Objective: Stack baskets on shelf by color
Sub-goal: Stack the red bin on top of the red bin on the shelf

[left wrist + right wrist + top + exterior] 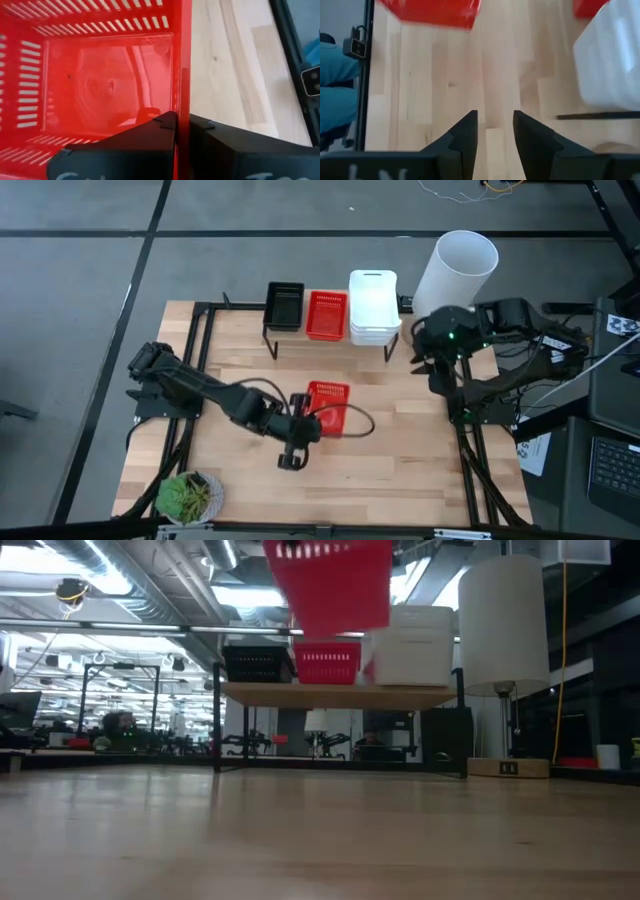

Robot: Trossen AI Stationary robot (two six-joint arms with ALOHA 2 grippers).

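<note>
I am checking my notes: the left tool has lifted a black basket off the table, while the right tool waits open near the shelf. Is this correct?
Not quite: the basket in the left tool is red, as the left wrist view shows. It is indeed off the table, and the right tool waits open near the shelf.

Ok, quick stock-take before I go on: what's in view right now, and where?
Held red basket: one, red, lifted above the table centre, wall pinched by the left pincer.
Black basket: one stack, black, left end of the shelf.
Red baskets on shelf: one stack, red, middle of the shelf.
White baskets: one stack, white, right end of the shelf.
Shelf: one, light wood on black legs, far side of the table.
White cylinder: one, white, right of the shelf.
Plant: one, green, near-left corner.
Left pincer: shut on the held red basket.
Right pincer: open, by the shelf's right end.
</note>
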